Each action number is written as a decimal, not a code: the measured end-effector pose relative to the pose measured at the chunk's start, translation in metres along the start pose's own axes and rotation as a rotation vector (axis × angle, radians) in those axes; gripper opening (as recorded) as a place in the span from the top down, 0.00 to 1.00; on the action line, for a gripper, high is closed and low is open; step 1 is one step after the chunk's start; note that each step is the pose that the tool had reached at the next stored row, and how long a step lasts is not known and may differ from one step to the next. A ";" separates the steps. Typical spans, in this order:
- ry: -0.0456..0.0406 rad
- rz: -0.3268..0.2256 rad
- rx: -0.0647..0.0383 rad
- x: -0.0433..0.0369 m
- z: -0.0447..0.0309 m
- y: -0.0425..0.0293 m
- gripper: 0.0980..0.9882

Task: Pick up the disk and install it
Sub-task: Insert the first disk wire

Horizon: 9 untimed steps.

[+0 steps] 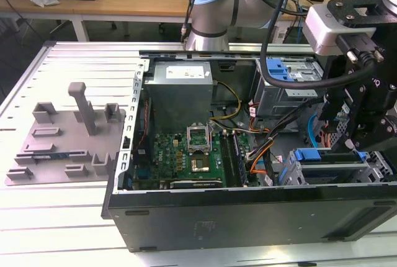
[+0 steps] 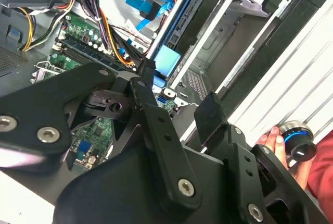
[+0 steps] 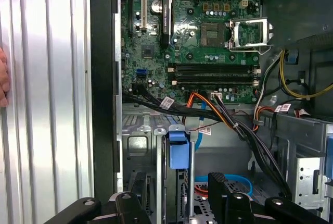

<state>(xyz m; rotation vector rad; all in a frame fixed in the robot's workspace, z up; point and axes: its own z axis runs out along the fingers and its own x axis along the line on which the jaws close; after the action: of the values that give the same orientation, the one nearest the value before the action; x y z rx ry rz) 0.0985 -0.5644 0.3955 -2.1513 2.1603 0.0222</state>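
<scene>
A ribbed metal table (image 1: 56,230) fills the exterior view, and the open computer case (image 1: 248,214) lies on it across the centre and right of the frame. The arm (image 1: 214,6) rises at upper centre. On the middle left sits a grey fixture tray (image 1: 62,136), carrying no drive. In the lower right, inside the case, is the drive cage (image 1: 290,171). There the disk (image 2: 176,28) stands on edge in a slot, its blue tab (image 3: 178,151) facing the tool. The gripper (image 2: 178,86) hangs just over that tab, released: its fingers (image 2: 209,112) are spread to either side of the disk's edge and well clear of it. The placing looks done and the disk is in its bay. I cannot tell whether it is pushed fully home. A person's hand (image 2: 270,139) rests on the table outside the case.
</scene>
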 end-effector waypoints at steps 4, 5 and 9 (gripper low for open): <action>0.0001 0.000 0.000 0.0000 0.0000 0.0002 0.45; 0.0001 0.000 0.000 0.0000 0.0000 0.0002 0.45; 0.0001 0.000 0.000 0.0000 0.0000 0.0003 0.45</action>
<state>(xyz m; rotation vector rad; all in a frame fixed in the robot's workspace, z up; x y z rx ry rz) 0.0981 -0.5644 0.3956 -2.1513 2.1604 0.0221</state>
